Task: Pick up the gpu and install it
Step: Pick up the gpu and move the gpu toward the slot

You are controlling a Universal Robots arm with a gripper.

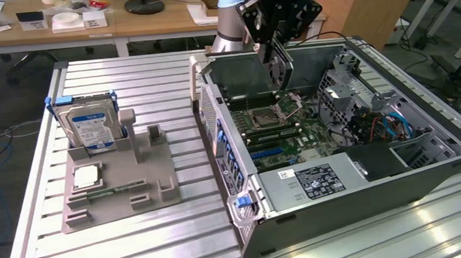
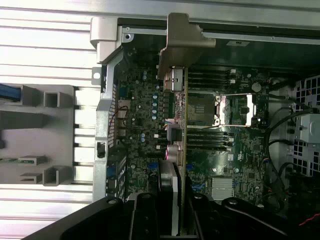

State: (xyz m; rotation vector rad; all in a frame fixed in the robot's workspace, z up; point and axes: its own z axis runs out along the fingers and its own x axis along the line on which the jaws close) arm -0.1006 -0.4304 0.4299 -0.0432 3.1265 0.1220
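The gpu [image 1: 279, 68] hangs on edge above the open computer case [image 1: 336, 215], over the far part of the motherboard [image 1: 289, 135]. My gripper [image 1: 277, 31] is shut on its upper edge, and a round fan shows on the card's side. In the wrist view the gpu [image 2: 176, 140] is seen edge-on between the black fingers [image 2: 145, 220]. Its pale metal end bracket [image 2: 179, 42] points toward the case's rear wall, and the motherboard [image 2: 240, 150] lies below it.
A grey parts holder [image 1: 120, 180] lies on the slatted table at the exterior view's left. It carries a hard drive with a blue label [image 1: 90, 126], a square chip [image 1: 87, 177] and a green memory stick [image 1: 112, 191]. Drive cages and cables [image 1: 386, 125] crowd the case's right side.
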